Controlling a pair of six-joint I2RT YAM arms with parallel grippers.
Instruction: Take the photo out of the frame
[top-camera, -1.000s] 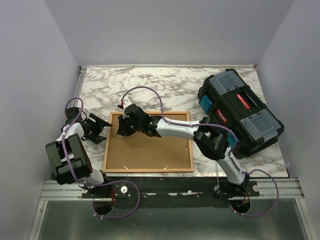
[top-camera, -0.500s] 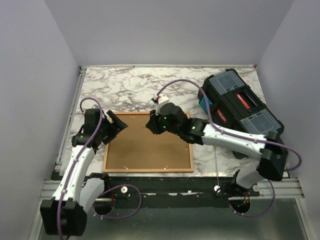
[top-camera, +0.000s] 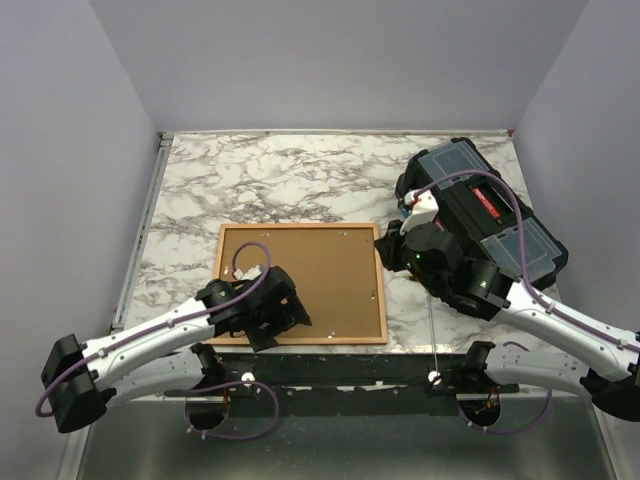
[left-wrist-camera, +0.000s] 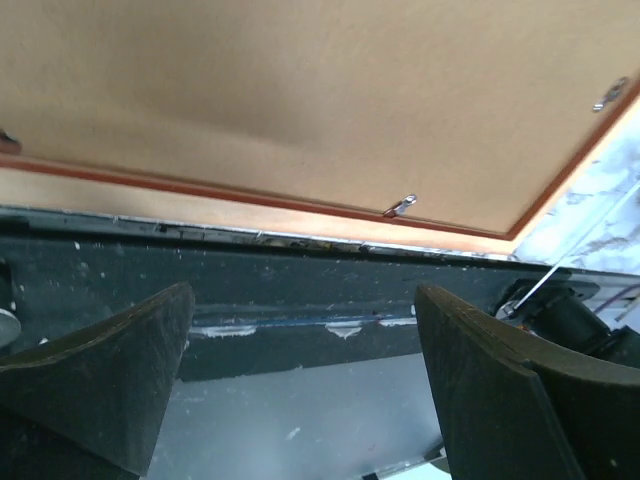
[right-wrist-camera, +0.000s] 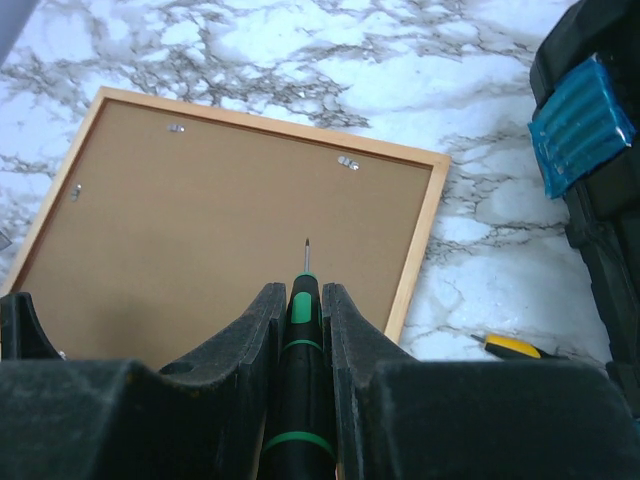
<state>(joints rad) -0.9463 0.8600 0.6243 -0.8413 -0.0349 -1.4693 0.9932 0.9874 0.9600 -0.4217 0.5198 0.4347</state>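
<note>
The light tan wooden frame (top-camera: 380, 290) lies face down on the marble table, with its brown back board (top-camera: 310, 270) facing up. The photo is hidden under the board. My left gripper (top-camera: 278, 322) is open and empty over the frame's near edge. The left wrist view shows its fingers (left-wrist-camera: 500, 390) wide apart, with the board (left-wrist-camera: 300, 100) above them. My right gripper (top-camera: 398, 250) is at the frame's right edge, next to the toolbox. It is shut on a black and green screwdriver (right-wrist-camera: 300, 400), whose tip points over the board (right-wrist-camera: 200, 230).
A black toolbox (top-camera: 490, 215) stands at the right, close to my right arm. A yellow-handled tool (right-wrist-camera: 515, 347) lies on the marble right of the frame. Small metal clips (right-wrist-camera: 347, 162) sit along the frame's edges. The black front rail (top-camera: 350, 372) runs just below the frame.
My left arm swung from the frame's left side round to its near edge. My right gripper drew back from the frame's far left across to its right edge.
</note>
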